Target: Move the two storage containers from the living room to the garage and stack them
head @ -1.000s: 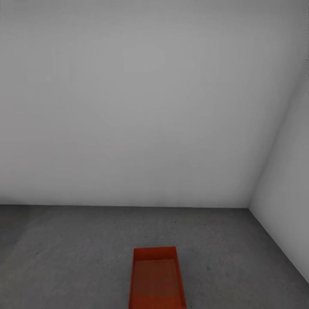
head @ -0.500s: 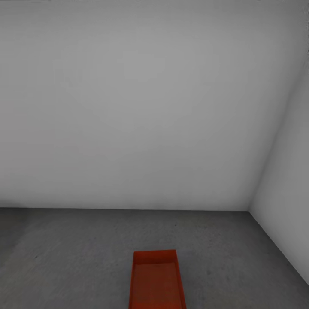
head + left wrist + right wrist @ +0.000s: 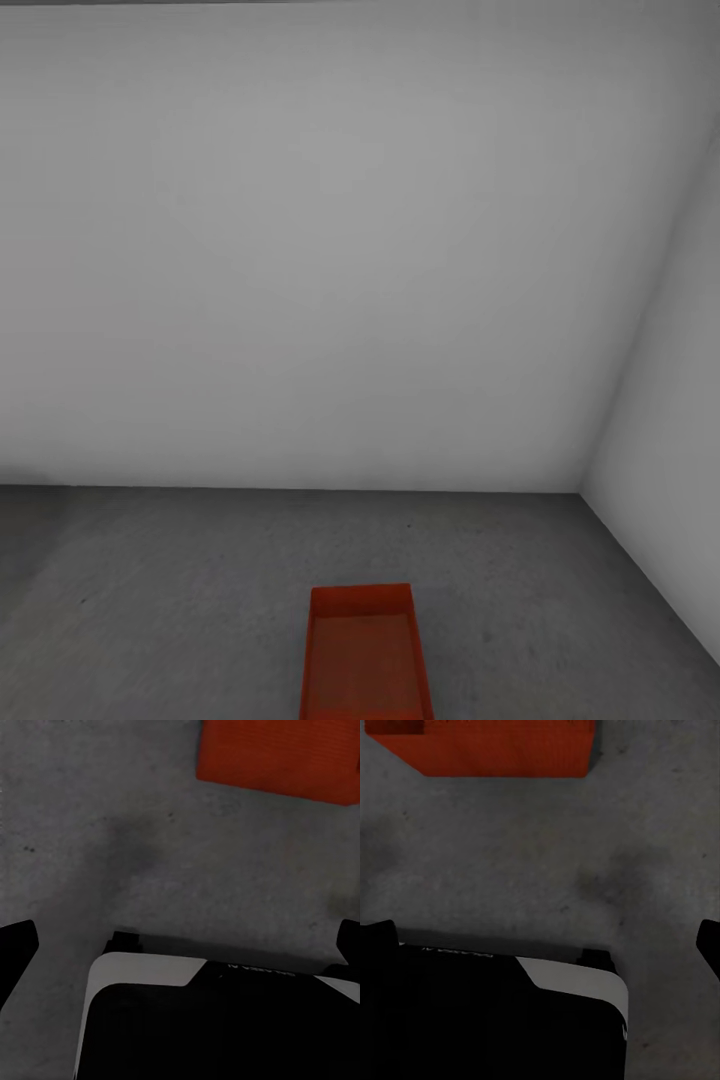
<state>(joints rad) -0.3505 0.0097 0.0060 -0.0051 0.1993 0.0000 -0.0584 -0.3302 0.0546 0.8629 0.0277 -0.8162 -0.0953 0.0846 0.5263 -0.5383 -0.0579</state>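
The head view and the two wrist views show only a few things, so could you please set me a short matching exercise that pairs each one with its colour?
Things:
1. storage container
2. floor
3. back wall
4. robot's base

Colours:
A. dark grey, speckled
B. black with a white edge
C. orange-red
D. plain grey-white

Pairs: 1-C, 2-A, 3-D, 4-B

The container stands open-topped on the floor, apart from both walls. In each wrist view, dark fingertips sit at both side edges, wide apart, so both pincers are open and hold nothing.
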